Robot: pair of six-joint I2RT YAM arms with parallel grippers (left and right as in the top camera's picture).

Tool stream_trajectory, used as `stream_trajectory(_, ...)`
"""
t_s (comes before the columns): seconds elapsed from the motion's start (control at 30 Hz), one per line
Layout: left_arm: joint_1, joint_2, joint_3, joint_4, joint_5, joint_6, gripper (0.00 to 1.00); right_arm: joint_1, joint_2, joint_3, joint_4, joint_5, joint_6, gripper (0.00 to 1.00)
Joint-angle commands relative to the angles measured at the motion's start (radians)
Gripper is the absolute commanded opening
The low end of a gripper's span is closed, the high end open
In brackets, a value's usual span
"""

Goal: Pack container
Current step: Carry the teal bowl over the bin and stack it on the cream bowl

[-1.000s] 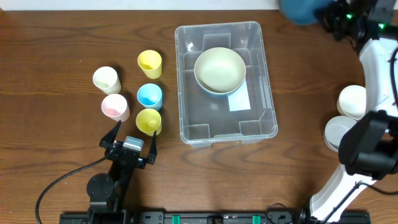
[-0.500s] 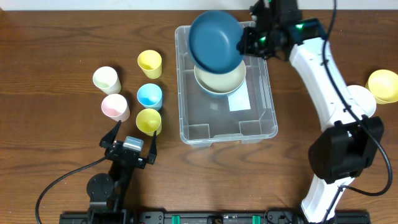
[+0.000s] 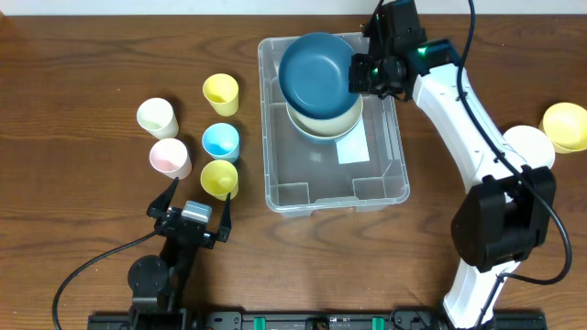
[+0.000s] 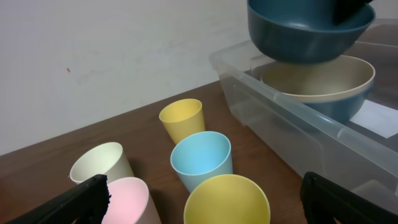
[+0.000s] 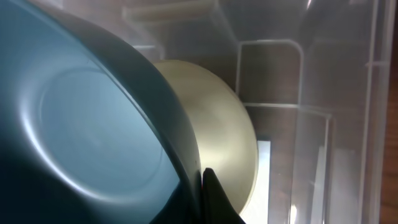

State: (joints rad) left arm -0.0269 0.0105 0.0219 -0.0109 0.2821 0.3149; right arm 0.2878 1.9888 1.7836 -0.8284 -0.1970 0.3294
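Note:
The clear plastic container (image 3: 385, 188) stands mid-table and shows in the left wrist view (image 4: 298, 134) and the right wrist view (image 5: 348, 124). A cream bowl (image 3: 323, 122) sits inside it at the far end. My right gripper (image 3: 356, 71) is shut on the rim of a dark blue bowl (image 3: 314, 71), holding it just above the cream bowl (image 5: 230, 137); the blue bowl fills the left half of the right wrist view (image 5: 81, 130). My left gripper (image 3: 190, 203) is open and empty, near the front edge in front of the cups.
Five cups stand left of the container: cream (image 3: 157, 116), pink (image 3: 169, 157), two yellow (image 3: 220, 93) (image 3: 219, 178) and light blue (image 3: 221, 140). At the right edge lie a white bowl (image 3: 525, 147) and a yellow bowl (image 3: 567, 125).
My right arm swung in from the far right corner with the blue bowl and has lowered it over the cream bowl in the container. The left arm has not moved.

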Motion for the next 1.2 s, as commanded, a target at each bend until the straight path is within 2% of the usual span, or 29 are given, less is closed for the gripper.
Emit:
stream_trajectory(0.0,0.006,-0.005,-0.018,-0.034,0.013,0.006,0.98,-0.004,-0.006,-0.014,0.005,0.006,0.008,0.09)
stream_trajectory(0.1,0.006,-0.005,-0.018,-0.034,0.013,0.006,0.98,-0.003,-0.006,-0.025,0.003,0.006,0.015,0.11)
stream_trajectory(0.27,0.006,-0.005,-0.018,-0.034,0.013,0.006,0.98,-0.006,-0.006,-0.045,0.008,0.008,0.014,0.26)
stream_trajectory(0.37,0.006,-0.005,-0.018,-0.034,0.013,0.006,0.98,-0.011,-0.006,-0.045,0.010,0.010,0.015,0.29)
stream_trajectory(0.4,0.006,-0.005,-0.018,-0.034,0.013,0.006,0.98,-0.013,-0.006,-0.045,0.014,0.010,0.014,0.33)
stream_trajectory(0.43,0.006,-0.005,-0.018,-0.034,0.013,0.006,0.98,-0.014,-0.006,-0.045,0.016,0.010,0.014,0.42)
stream_trajectory(0.53,0.006,-0.005,-0.018,-0.034,0.013,0.006,0.98,-0.024,-0.008,-0.040,0.027,0.010,0.014,0.55)
stream_trajectory(0.67,0.006,-0.005,-0.018,-0.034,0.013,0.006,0.98,-0.045,-0.009,0.006,0.011,0.003,0.015,0.53)
stream_trajectory(0.7,0.006,-0.005,-0.018,-0.034,0.013,0.006,0.98,-0.047,-0.009,0.015,0.005,0.000,0.015,0.49)
stream_trajectory(0.77,0.006,-0.005,-0.018,-0.034,0.013,0.006,0.98,-0.047,-0.009,0.019,-0.002,-0.002,0.015,0.33)
stream_trajectory(0.83,0.006,-0.005,-0.018,-0.034,0.013,0.006,0.98,-0.046,-0.008,0.019,-0.019,-0.001,0.014,0.32)
stream_trajectory(0.9,0.006,-0.005,-0.018,-0.034,0.013,0.006,0.98,-0.046,-0.008,0.019,-0.028,0.017,0.014,0.36)
stream_trajectory(0.97,0.006,-0.005,-0.018,-0.034,0.013,0.006,0.98,-0.050,-0.013,0.023,-0.017,0.050,0.014,0.46)
stream_trajectory(1.1,0.006,-0.005,-0.018,-0.034,0.013,0.006,0.98,-0.093,-0.035,0.081,-0.059,0.103,0.017,0.54)
stream_trajectory(1.17,0.006,-0.005,-0.018,-0.034,0.013,0.006,0.98,-0.129,-0.056,0.120,-0.113,0.164,0.064,0.58)
